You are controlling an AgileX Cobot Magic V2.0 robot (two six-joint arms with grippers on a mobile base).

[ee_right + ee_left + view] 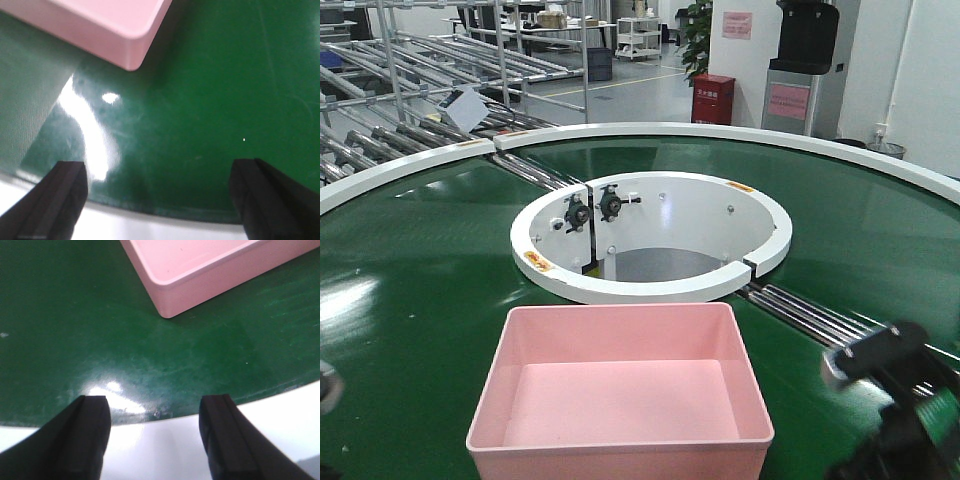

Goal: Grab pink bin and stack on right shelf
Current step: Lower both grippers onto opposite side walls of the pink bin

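The pink bin [620,395] stands empty and upright on the green conveyor belt [410,270], near the front edge. One near corner of the pink bin [200,270] shows at the top of the left wrist view. My left gripper [156,407] is open, short of that corner, over the belt's white rim, and holds nothing. The other near corner of the pink bin [100,25] shows in the right wrist view, where my right gripper [160,170] is wide open and empty, also short of the bin. Part of my right arm [880,360] appears at the bottom right. The right shelf is out of view.
A white ring housing [650,235] sits in the middle of the curved belt, with steel rollers [800,305] beside it. Roller racks [410,60] fill the back left. A red cabinet [712,98] stands behind. The belt's white outer rim [165,450] lies under my left gripper.
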